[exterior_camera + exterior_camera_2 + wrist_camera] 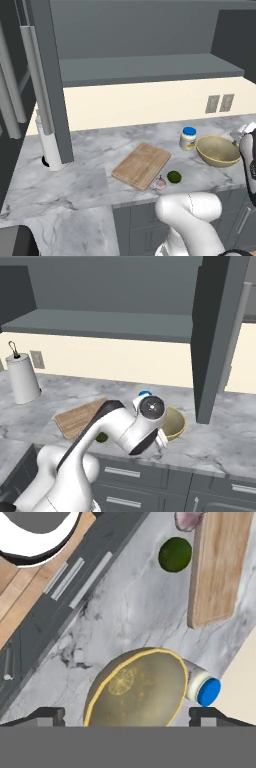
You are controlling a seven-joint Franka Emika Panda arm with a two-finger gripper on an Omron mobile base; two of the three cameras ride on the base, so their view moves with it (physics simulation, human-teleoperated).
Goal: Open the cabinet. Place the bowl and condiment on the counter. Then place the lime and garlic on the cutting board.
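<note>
Hand view looks straight down from the gripper [127,714], whose two dark fingertips [47,714] stand wide apart at the bottom edge with nothing between them touching either one. Directly below the spread jaws sits the bowl [137,687], tan-yellow with a pale rim, resting on the desk [125,612]; the gripper hangs above it and holds nothing. Just beside the bowl, by the gripper's right-hand fingertip in this view, stands the condiment [202,688], its blue lid showing, so close to the bowl's rim that they seem to touch. Farther from the gripper, beyond the bowl, lies the lime [175,554] on the bare marble, just off the long edge of the cutting board [220,567]. The garlic [187,519] lies a little past the lime, against the same edge of the board, and is partly cut off by the frame.

Left base view shows the same row: bowl [218,151] nearest the arm's wrist, condiment [188,138] next to it, then lime [174,176] and garlic [159,184] on the marble beside the board [142,165], neither of them on it. Above the desk the cabinet [150,70] stands with its door [52,80] swung open. A white paper towel roll [22,381] stands well away, past the board.
</note>
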